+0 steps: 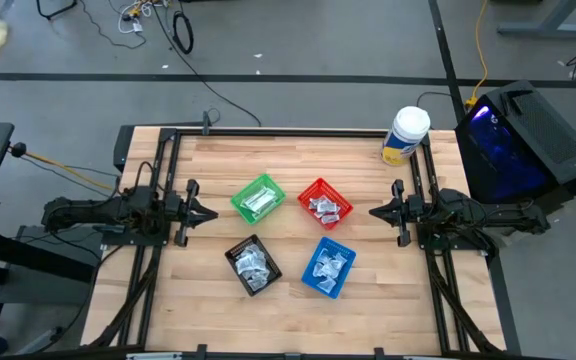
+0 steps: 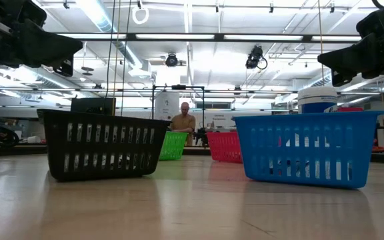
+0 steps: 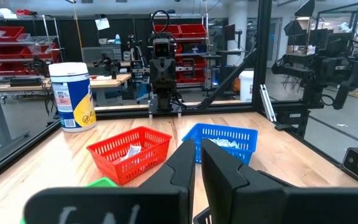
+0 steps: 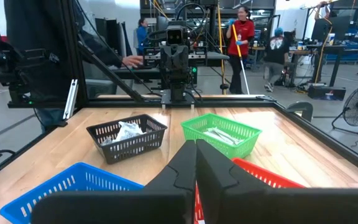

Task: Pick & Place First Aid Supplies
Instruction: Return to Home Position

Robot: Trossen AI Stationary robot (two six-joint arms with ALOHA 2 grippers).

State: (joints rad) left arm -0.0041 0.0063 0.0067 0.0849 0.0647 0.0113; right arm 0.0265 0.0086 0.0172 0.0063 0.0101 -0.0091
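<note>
Packets lay inside the green basket, red basket, black basket and blue basket mid-worktop in the high view, with the left tool and right tool empty at opposite edges. The left wrist view showed that tool's fingers almost together. The right wrist view showed its own fingers pressed together.

Two black jointed arms, tapered matte fingers
</note>
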